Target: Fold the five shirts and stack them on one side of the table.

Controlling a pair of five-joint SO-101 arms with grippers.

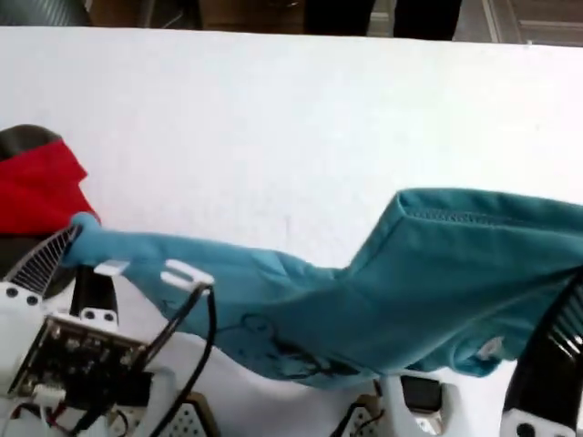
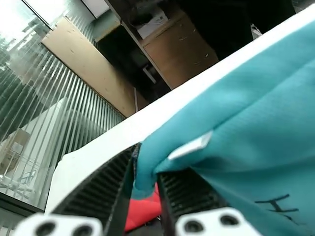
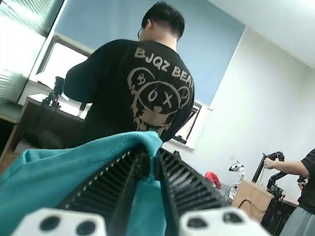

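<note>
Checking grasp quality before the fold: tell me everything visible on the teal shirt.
The teal shirt looks like soft knit fabric, with a stitched hem, a small white tag and a dark line-drawn print. It is stretched out over the white table, its middle sagging and creased. The left tool is shut on one bunched edge, next to a red garment. The right tool is shut on the opposite edge.

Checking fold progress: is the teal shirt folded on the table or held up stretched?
Held up, not folded: the teal shirt hangs stretched between the left gripper and right gripper, each shut on it.
</note>
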